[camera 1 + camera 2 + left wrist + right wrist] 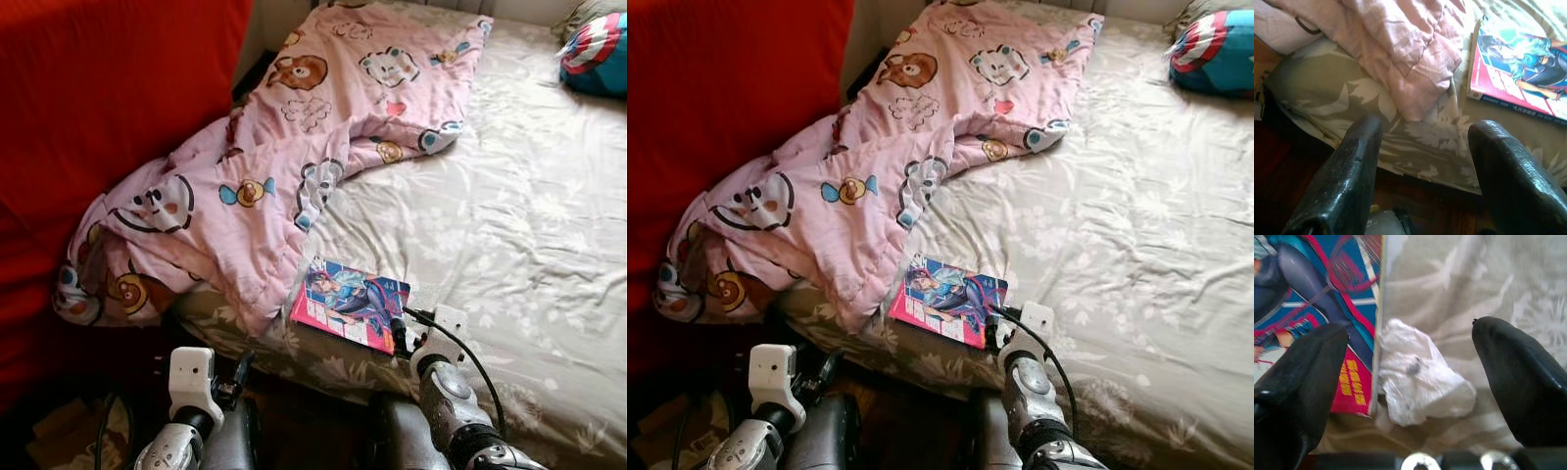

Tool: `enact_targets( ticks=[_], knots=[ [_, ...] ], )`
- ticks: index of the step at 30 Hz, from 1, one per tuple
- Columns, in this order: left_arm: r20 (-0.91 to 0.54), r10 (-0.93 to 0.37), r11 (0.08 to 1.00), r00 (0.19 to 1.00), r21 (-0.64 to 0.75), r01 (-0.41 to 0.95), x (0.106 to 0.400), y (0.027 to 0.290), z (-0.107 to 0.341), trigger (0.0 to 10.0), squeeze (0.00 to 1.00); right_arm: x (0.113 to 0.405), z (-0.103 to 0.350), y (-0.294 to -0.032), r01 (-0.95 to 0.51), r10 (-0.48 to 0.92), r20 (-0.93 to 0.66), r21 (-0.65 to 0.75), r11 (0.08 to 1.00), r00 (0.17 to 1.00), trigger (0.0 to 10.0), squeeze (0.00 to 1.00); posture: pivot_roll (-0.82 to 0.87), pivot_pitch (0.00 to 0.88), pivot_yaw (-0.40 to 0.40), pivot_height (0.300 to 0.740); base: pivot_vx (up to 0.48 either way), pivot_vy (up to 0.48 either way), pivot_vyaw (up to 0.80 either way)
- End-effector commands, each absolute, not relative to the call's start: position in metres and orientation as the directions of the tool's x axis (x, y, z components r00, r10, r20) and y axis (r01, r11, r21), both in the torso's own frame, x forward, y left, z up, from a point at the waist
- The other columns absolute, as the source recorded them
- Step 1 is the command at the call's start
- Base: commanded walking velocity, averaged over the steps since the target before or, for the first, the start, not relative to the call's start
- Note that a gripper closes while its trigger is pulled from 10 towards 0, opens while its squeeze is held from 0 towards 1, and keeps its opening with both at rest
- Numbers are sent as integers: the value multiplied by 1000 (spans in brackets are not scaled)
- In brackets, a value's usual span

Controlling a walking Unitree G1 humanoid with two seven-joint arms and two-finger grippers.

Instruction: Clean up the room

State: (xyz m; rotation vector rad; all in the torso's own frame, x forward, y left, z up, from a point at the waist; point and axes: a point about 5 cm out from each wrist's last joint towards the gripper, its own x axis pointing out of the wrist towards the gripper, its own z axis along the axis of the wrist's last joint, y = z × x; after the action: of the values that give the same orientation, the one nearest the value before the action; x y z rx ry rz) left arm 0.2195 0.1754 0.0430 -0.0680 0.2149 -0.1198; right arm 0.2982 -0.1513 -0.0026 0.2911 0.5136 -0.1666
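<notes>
Your right gripper (1410, 382) sits at the bed (509, 225) edge, fingers spread wide around a crumpled white wad (1420, 379) touching the comic book (350, 303) at its 3 o'clock side. Left gripper (1425, 161) hangs open off the mattress edge, pink blanket (294, 166) at its 12.

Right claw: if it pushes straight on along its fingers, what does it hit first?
Most likely the crumpled white wad lying on the bedsheet, right beside the magazine's edge. The open right claw straddles it. How far it still has to go is unclear.
</notes>
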Motion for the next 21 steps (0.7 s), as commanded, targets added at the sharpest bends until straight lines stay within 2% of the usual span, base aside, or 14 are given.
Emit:
enact_targets(
  ticks=[1,8,9,10,21],
  knots=[
    [-233,-124,991,964,-83,108,214,178,40,10000,0,290,-11,-154,259,-94,-542,237,936,835,10000,0,48,260,-11,612,0,0,0],
    [-242,-130,990,962,-77,115,213,176,41,10000,0,286,-15,-154,263,-78,-561,257,930,824,10000,0,49,257,-10,612,0,0,0],
    [-242,-131,990,961,-76,116,213,176,41,10000,0,286,-15,-154,261,-73,-559,265,928,826,5804,0,49,257,-10,612,0,0,0],
    [-243,-132,990,961,-76,117,213,175,41,10000,0,286,-16,-154,260,-69,-558,271,927,827,118,0,49,256,-9,612,0,0,0],
    [-248,-139,990,959,-71,125,214,175,42,10000,0,276,-25,-155,257,-56,-589,263,930,806,0,0,48,252,-9,612,0,0,0]
  ],
)
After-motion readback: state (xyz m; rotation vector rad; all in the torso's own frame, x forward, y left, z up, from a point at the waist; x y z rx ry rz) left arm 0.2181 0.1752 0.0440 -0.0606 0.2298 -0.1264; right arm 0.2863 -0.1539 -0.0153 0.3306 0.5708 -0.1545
